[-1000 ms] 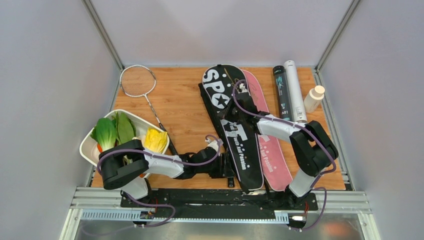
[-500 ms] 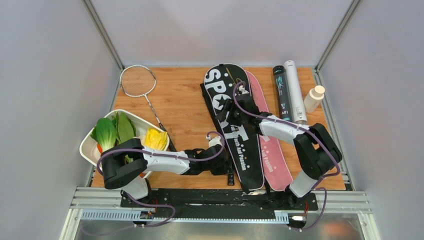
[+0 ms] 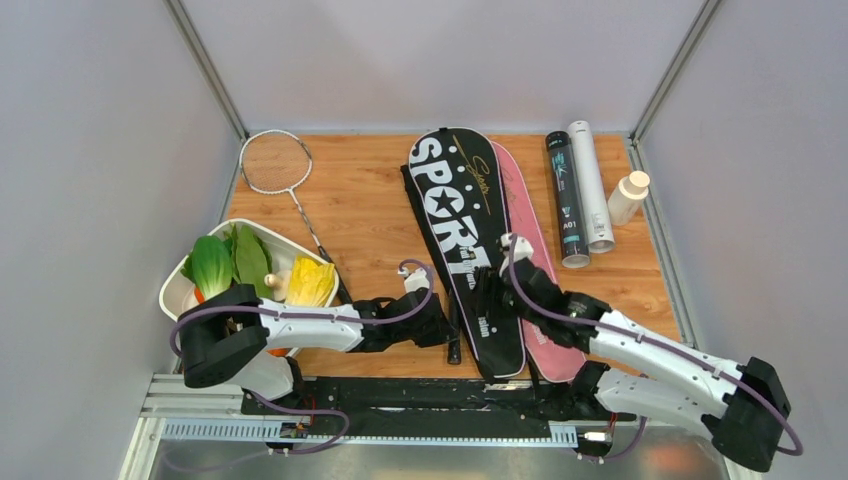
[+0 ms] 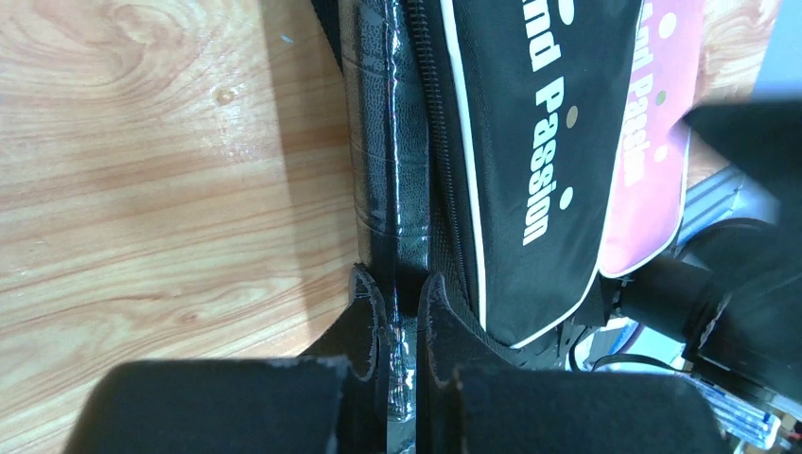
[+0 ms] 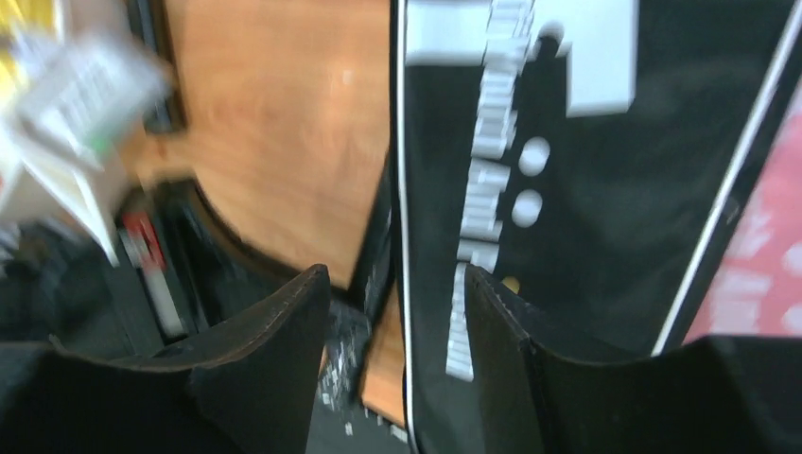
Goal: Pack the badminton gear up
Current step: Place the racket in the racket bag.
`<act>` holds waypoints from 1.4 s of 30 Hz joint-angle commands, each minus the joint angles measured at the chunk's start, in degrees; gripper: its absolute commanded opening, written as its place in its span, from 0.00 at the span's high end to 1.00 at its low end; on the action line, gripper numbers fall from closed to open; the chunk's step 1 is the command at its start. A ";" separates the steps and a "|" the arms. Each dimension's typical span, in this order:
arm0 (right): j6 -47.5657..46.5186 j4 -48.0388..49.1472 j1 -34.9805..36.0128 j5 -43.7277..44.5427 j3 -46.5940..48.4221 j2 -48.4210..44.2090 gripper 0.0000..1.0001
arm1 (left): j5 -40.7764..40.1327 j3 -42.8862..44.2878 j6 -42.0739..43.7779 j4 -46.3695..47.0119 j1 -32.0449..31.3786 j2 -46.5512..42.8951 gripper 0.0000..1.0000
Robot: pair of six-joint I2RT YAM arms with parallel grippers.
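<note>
The black "SPORT" racket bag (image 3: 462, 235) lies lengthwise in the middle of the table, partly over the pink bag (image 3: 545, 300). A glossy black racket handle (image 4: 390, 180) runs along the black bag's left edge near its near end. My left gripper (image 3: 445, 325) (image 4: 402, 301) is shut on that handle. My right gripper (image 3: 488, 292) (image 5: 397, 284) hangs open over the black bag's (image 5: 586, 189) near part, with the bag's left edge between its fingers. A silver racket (image 3: 275, 162) lies at the back left. Black (image 3: 566, 198) and white (image 3: 591, 182) tubes lie at the back right.
A white tray (image 3: 175, 292) of vegetables stands at the left, close to my left arm. A small white bottle (image 3: 628, 197) stands by the right wall beside the tubes. Grey walls close in both sides and the back.
My right gripper let go near the bag's top, opened, and drew back to the bag's near end. My left gripper shut on the racket handle. The bag's top now lies flat.
</note>
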 commanded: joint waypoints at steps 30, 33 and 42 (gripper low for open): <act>26.46 -13.33 35.84 35.03 -3.37 10.25 1.00 | -4.45 -0.13 -1.73 5.19 1.14 -4.52 1.00; 26.85 -9.94 37.52 35.59 -5.63 5.89 1.00 | -5.00 0.66 -1.90 6.08 1.37 -4.35 1.00; 28.21 -4.93 38.37 34.16 -13.57 -1.72 1.00 | -5.58 2.37 -3.25 8.25 2.16 -5.22 1.00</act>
